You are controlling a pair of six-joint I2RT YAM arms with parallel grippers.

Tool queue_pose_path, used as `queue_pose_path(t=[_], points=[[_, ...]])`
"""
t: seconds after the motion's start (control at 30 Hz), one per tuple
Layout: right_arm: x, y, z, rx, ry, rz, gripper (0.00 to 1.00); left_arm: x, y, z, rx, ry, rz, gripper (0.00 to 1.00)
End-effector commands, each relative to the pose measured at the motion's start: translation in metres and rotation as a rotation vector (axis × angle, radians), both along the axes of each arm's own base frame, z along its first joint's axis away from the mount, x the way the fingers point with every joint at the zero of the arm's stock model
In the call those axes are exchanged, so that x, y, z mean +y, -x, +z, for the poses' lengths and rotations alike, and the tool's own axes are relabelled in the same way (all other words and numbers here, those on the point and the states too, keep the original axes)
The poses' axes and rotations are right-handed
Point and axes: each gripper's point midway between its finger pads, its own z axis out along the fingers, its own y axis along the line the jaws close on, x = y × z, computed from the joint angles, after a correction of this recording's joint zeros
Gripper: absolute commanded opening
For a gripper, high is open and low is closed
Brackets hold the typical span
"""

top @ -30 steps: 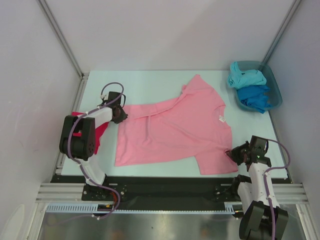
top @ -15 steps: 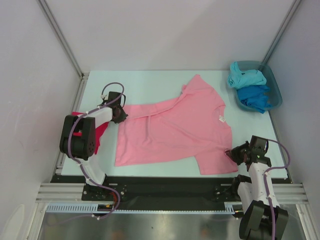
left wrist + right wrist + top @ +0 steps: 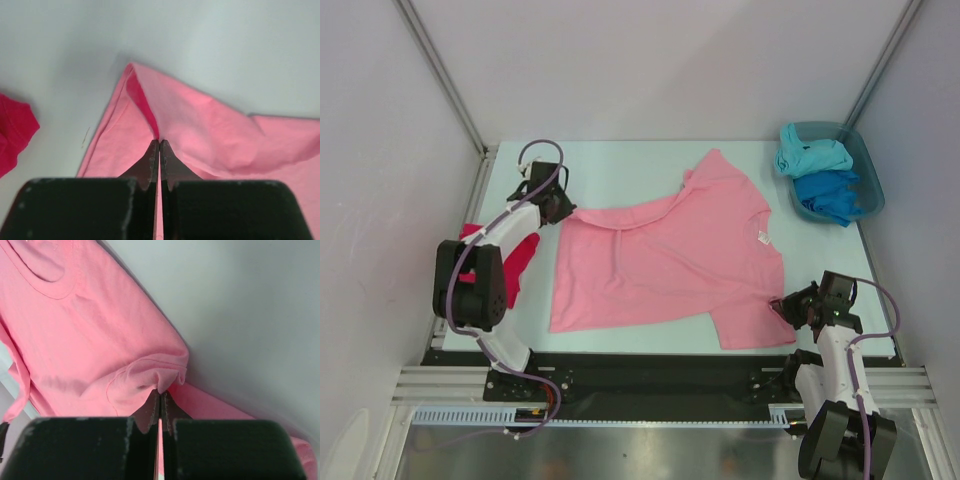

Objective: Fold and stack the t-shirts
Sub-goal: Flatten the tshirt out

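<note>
A light pink t-shirt (image 3: 660,262) lies spread across the middle of the table, with its white neck tag (image 3: 763,237) toward the right. My left gripper (image 3: 561,209) is shut on the shirt's far left corner; in the left wrist view the jaws (image 3: 159,143) pinch a raised fold of pink t-shirt cloth (image 3: 210,130). My right gripper (image 3: 783,306) is shut on the shirt's near right edge, where the pink t-shirt cloth (image 3: 90,330) bunches at the closed tips (image 3: 160,393). A crimson t-shirt (image 3: 516,255) lies crumpled at the left edge, and it shows as the crimson t-shirt (image 3: 12,131) in the left wrist view.
A teal tub (image 3: 865,165) at the far right corner holds a turquoise shirt (image 3: 810,155) and a blue shirt (image 3: 830,192). Metal frame posts rise at the far left and far right corners. The arm bases stand along the near rail.
My left gripper closed on the pink shirt's corner and moved toward the far side, drawing that corner with it. The right arm stayed still.
</note>
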Motion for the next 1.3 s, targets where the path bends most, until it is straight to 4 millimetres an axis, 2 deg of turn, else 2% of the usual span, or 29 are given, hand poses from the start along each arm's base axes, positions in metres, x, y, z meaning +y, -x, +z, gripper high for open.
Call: queue_pose_path(t=[0.0, 0.17, 0.37, 0.4, 0.43, 0.5, 0.57, 0.6, 0.67, 0.97, 1.17, 1.2, 1.27], points=[[0.000, -0.004, 0.003, -0.028, 0.000, 0.005, 0.00, -0.009, -0.019, 0.040, -0.091, 0.010, -0.032, 0.01], [0.000, -0.004, 0.003, -0.025, 0.001, 0.007, 0.00, -0.009, -0.035, 0.034, -0.083, -0.008, -0.028, 0.01], [-0.001, -0.002, 0.003, -0.021, 0.011, 0.013, 0.00, -0.004, -0.069, 0.018, -0.054, -0.032, -0.011, 0.01], [-0.001, -0.001, 0.003, -0.018, 0.011, 0.012, 0.00, -0.004, -0.079, 0.027, -0.075, -0.032, -0.006, 0.01], [-0.001, -0.001, 0.002, -0.016, 0.013, 0.013, 0.00, -0.002, -0.084, 0.015, -0.048, -0.036, -0.002, 0.00], [-0.002, -0.001, 0.003, -0.015, 0.016, 0.011, 0.00, 0.002, -0.095, 0.019, -0.055, -0.037, 0.008, 0.00], [-0.003, 0.000, 0.002, -0.012, 0.020, 0.008, 0.00, 0.007, -0.100, 0.012, -0.040, -0.045, 0.017, 0.01], [-0.004, -0.001, 0.002, -0.013, 0.022, 0.007, 0.00, 0.009, -0.107, 0.019, -0.055, -0.046, 0.021, 0.00], [-0.004, 0.000, 0.001, -0.006, 0.027, 0.008, 0.00, 0.013, -0.111, 0.014, -0.045, -0.052, 0.031, 0.00], [-0.008, 0.000, -0.002, 0.004, 0.039, 0.001, 0.00, 0.039, -0.130, 0.023, -0.077, -0.074, 0.097, 0.00], [-0.010, 0.002, -0.005, 0.014, 0.045, -0.001, 0.00, 0.045, -0.153, 0.040, -0.122, -0.092, 0.091, 0.00], [-0.010, 0.002, -0.005, 0.013, 0.049, 0.001, 0.00, 0.044, -0.161, 0.050, -0.148, -0.090, 0.088, 0.00], [-0.011, 0.003, -0.007, 0.019, 0.050, -0.003, 0.00, 0.044, -0.167, 0.046, -0.135, -0.093, 0.083, 0.00]])
